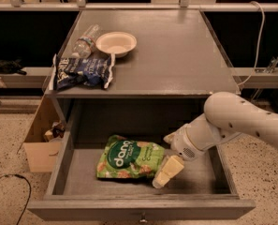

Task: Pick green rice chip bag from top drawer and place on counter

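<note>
The green rice chip bag (129, 157) lies flat on the bottom of the open top drawer (129, 207), left of centre, with its "dang" label facing up. My gripper (169, 154) is down in the drawer at the bag's right edge. It is open, with one cream finger (168, 171) in front of the bag's right end and the other behind it. It holds nothing. The white arm reaches in from the right. The grey counter (176, 55) is above the drawer.
On the counter's left side lie a dark blue and white snack bag (82, 71), a cream bowl (116, 43) and a clear plastic bottle (85, 41). An open cardboard box (38, 144) stands on the floor left of the drawer.
</note>
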Motion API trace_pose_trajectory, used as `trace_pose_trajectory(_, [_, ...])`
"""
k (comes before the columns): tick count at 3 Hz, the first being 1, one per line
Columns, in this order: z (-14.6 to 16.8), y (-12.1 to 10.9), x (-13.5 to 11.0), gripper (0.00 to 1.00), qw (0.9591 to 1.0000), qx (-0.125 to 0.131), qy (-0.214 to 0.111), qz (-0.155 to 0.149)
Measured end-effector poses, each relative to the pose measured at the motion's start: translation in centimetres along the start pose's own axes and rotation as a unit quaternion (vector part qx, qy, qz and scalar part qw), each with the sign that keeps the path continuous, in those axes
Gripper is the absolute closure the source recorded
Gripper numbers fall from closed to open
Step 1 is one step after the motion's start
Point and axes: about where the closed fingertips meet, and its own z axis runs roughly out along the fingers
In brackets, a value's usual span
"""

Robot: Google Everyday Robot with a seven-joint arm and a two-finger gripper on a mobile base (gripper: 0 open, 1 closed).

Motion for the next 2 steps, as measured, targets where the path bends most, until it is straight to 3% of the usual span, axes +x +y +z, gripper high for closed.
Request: trace_pose_trajectory(2, [1.87, 0.28, 0.12, 0.00, 0.9998, 0.001, 0.015, -0.013])
